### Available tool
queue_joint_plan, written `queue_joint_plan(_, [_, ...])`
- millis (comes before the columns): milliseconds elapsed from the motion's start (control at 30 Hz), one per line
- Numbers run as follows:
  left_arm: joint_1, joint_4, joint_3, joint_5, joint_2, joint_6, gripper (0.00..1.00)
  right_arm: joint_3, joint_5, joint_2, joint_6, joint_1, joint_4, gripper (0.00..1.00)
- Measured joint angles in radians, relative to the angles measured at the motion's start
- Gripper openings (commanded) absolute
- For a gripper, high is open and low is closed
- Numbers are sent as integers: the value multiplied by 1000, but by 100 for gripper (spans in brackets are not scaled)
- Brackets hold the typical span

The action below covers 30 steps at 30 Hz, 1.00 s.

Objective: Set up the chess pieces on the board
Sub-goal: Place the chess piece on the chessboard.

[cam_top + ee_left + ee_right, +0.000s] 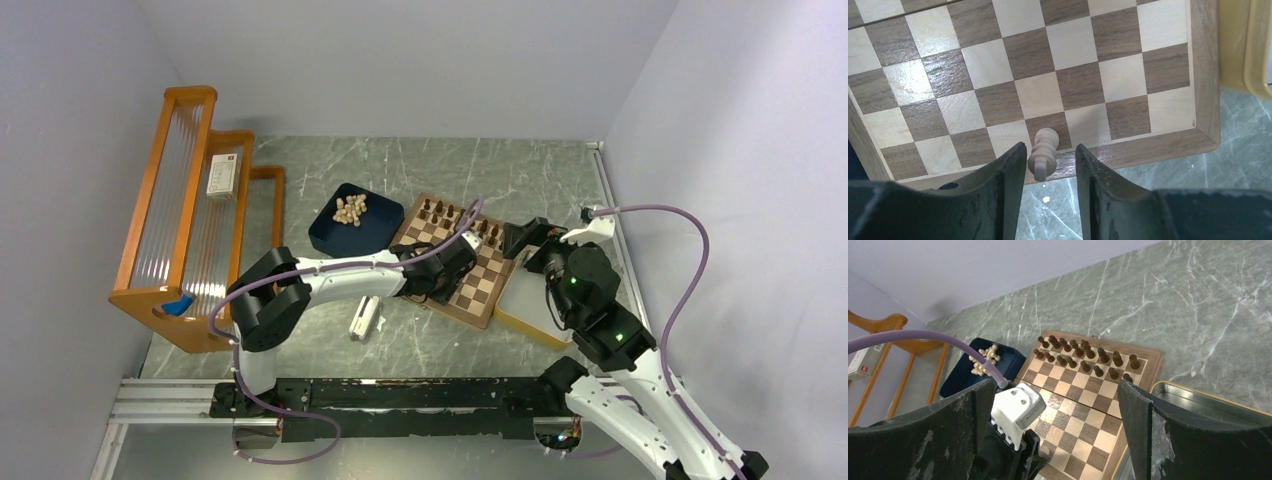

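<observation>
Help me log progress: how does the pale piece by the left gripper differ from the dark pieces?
The pale piece is light tan; the dark pieces are brown. The pale piece is single; the dark pieces form two rows. The pale piece sits at the board's near edge between the left gripper's open fingers; the dark pieces line the far side. Both are turned wood.

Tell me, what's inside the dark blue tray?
A heap of pale tan chess pieces lies in the dark blue tray. Whatever sits under the heap is covered.
</observation>
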Motion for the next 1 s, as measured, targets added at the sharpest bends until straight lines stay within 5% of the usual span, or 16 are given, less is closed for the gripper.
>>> queue_joint_plan(1000, [0, 26, -15, 31, 34, -8, 52, 0, 1, -23, 0, 0, 0, 97])
